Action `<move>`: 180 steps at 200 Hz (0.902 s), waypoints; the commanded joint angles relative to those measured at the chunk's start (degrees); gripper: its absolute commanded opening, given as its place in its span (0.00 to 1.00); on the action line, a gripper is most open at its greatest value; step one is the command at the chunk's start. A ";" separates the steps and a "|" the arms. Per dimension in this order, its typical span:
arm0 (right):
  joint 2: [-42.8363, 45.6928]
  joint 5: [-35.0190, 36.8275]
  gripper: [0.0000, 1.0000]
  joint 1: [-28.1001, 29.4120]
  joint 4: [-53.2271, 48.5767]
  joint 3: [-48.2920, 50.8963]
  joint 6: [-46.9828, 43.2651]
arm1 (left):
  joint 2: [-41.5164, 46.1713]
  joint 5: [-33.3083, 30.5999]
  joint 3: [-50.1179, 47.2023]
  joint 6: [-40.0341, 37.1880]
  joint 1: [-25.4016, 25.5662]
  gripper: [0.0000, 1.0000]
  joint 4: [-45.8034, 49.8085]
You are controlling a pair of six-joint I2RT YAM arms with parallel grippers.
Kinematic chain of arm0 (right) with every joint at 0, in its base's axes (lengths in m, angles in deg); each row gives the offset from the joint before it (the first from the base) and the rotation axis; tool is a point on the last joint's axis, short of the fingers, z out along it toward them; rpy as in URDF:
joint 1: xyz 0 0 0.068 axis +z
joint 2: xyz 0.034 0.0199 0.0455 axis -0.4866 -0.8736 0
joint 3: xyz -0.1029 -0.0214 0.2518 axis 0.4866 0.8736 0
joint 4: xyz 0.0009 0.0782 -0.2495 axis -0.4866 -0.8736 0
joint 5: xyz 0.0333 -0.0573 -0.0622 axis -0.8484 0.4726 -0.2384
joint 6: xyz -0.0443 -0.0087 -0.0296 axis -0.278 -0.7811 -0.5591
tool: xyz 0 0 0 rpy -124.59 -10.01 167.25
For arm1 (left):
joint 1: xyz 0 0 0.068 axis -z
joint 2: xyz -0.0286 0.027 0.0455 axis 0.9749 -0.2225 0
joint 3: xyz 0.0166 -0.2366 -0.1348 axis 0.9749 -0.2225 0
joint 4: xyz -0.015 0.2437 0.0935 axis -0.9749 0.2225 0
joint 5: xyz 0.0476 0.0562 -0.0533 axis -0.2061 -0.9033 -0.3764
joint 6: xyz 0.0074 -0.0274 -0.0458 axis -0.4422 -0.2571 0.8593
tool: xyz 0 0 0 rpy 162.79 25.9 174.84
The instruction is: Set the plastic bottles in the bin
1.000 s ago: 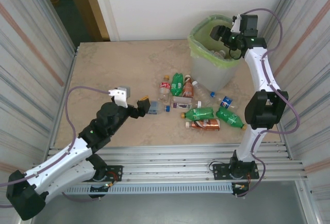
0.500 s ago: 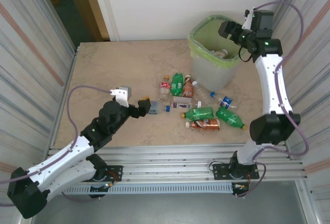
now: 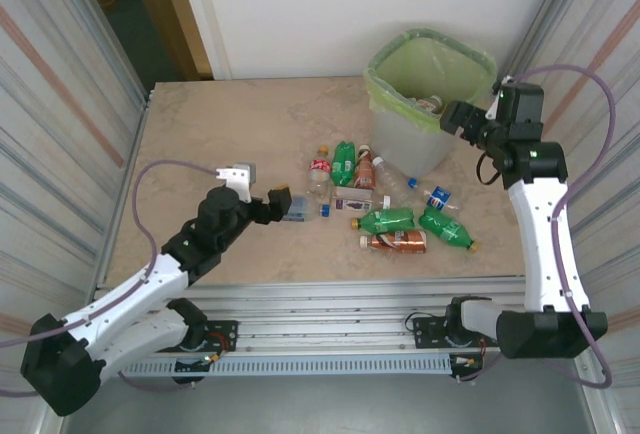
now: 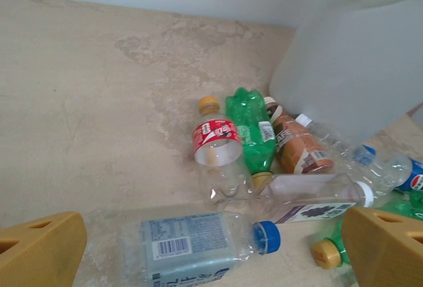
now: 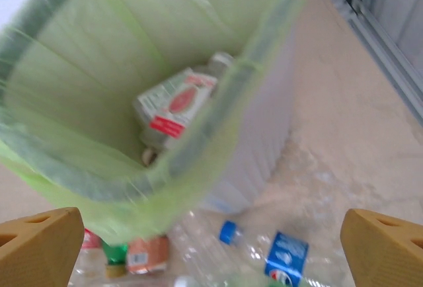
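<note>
The bin (image 3: 410, 144), lined with a green bag, stands at the back right, and a red-labelled bottle (image 5: 175, 105) lies inside it. Several plastic bottles lie in front of it: a red-labelled one (image 3: 319, 169), green ones (image 3: 388, 220), brown ones (image 3: 400, 242) and a blue-labelled one (image 3: 435, 196). My left gripper (image 3: 283, 204) is open, well above the table. A clear blue-capped bottle (image 4: 198, 244) lies on the table beyond its empty fingers (image 4: 39, 250). My right gripper (image 3: 455, 119) is open and holds nothing, beside the bin's right rim (image 5: 218, 135).
Metal side walls close in the table left and right. The bottles cluster in the middle right, with a clear purple-labelled one (image 4: 310, 201) just beyond the blue-capped bottle. The table's left half (image 3: 210, 134) is bare stone.
My right gripper has swung from over the bin's opening to its right side, higher and nearer. My left gripper has sunk slightly toward the blue-capped bottle.
</note>
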 commanded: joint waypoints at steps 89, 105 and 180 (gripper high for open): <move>9.86 6.56 0.98 -0.55 -4.40 9.68 2.06 | -23.13 9.27 21.23 -21.73 -3.85 0.99 24.00; 10.28 6.71 0.98 -0.55 -4.31 9.89 2.27 | -26.14 8.13 23.61 -25.43 -3.59 0.99 26.48; 10.88 6.74 0.98 -0.61 -4.05 10.46 3.13 | -39.09 4.29 33.82 -40.02 -0.87 0.97 36.68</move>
